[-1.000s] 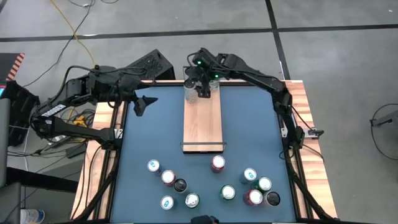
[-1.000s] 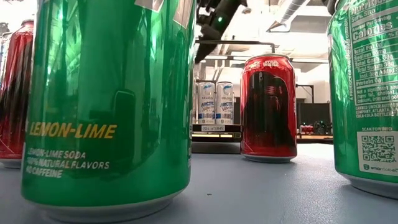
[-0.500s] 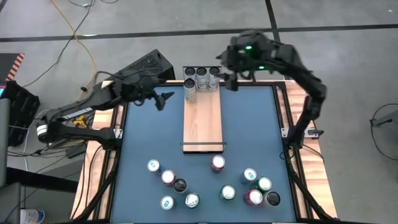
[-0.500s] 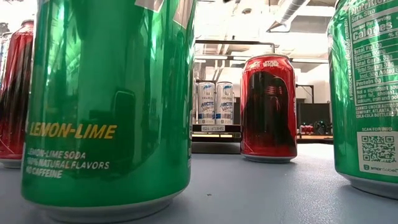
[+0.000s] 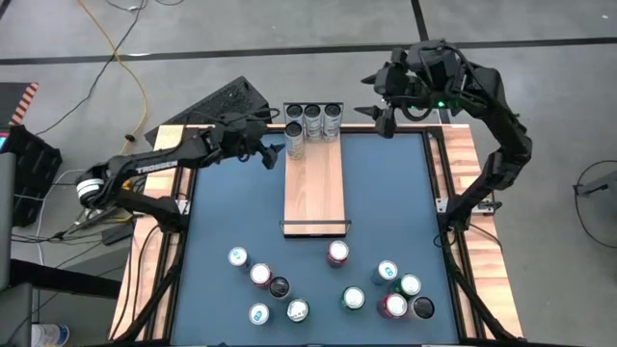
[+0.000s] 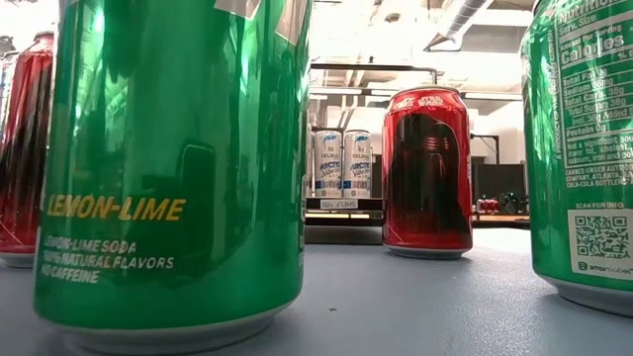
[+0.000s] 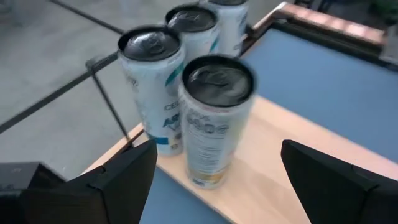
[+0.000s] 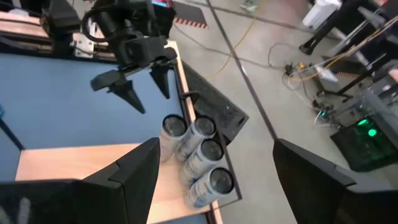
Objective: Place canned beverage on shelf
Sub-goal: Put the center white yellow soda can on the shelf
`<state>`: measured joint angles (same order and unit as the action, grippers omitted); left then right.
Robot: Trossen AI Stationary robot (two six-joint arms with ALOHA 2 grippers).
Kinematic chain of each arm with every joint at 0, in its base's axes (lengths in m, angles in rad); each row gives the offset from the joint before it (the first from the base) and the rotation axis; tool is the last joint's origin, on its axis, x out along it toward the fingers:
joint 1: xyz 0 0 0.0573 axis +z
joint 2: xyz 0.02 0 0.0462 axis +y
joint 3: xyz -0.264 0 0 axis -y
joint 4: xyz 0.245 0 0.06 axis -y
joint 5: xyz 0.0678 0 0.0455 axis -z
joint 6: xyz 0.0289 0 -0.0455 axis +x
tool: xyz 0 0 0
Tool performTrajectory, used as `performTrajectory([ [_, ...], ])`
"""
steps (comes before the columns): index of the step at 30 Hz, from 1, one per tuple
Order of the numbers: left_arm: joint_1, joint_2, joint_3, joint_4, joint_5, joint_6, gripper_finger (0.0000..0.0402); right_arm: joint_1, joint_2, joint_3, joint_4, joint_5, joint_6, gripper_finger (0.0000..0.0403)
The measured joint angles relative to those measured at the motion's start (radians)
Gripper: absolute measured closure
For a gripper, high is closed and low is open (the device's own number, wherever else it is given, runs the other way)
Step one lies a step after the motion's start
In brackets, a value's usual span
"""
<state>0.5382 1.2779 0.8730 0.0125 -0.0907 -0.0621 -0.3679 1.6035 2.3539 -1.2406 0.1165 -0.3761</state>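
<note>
The shelf [image 5: 313, 188] is a pale wood plank lying lengthwise mid-table. Three white cans stand in a row [image 5: 312, 114] at its far end, and a fourth white can [image 5: 295, 133] stands just in front of the row's left can. My left gripper [image 5: 273, 152] is open and empty, just left of that front can [image 7: 214, 118]; its fingers stand apart on either side of the can in the left wrist view, touching nothing. My right gripper [image 5: 376, 114] is open and empty, raised over the table's far right corner; the right wrist view shows the cans [image 8: 202, 152] below it.
Several loose cans [image 5: 337, 284] stand on the blue table near its near edge, white, red, green and dark. The low view shows big green cans [image 6: 173, 158] close up and a red can [image 6: 426, 170]. The shelf's near part [image 5: 313, 207] is bare wood.
My right gripper has drawn back from the cans at the shelf's far end, going up and toward the table's right edge. My left gripper has gone toward the table's right edge, up to the front can. The four cans stand still.
</note>
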Motion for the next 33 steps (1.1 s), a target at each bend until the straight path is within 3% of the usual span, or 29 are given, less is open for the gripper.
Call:
performTrajectory([
  [10, 0.001, 0.115, 0.000, 0.125, -0.089, -0.002, 0.0070, -0.001, 0.007, -0.001, -0.057, 0.001, 0.012, 0.0101],
  [33, 0.010, 0.115, 0.000, 0.114, -0.210, 0.013, 0.0070, 0.000, 0.007, -0.001, -0.064, -0.006, 0.002, 0.0101],
])
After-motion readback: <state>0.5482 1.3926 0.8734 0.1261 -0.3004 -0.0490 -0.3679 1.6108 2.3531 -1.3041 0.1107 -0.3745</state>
